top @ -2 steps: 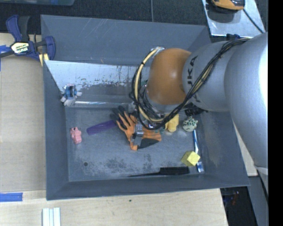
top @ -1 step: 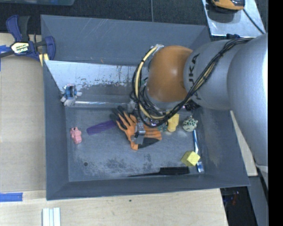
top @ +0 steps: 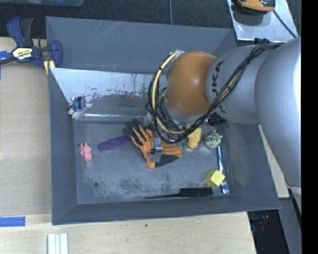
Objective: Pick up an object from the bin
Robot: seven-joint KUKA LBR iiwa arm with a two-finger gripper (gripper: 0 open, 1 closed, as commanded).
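My gripper [top: 158,145] hangs below the arm's wrist, low in the middle of the bin. It sits right on an orange and black work glove [top: 144,137] with splayed fingers, whose lower end [top: 168,153] sticks out to the right. A purple stick [top: 114,142] lies just left of that thing. Close on the gripper's right stands a small yellow cylinder [top: 194,138], with a speckled pale-green ball [top: 213,138] beside it.
A pink figure [top: 85,151] lies at the left. A yellow block [top: 214,178] and a blue-handled stick [top: 220,165] are by the right wall, a black rod [top: 193,192] runs along the front wall, and a blue-white piece [top: 77,105] sits in the back left corner.
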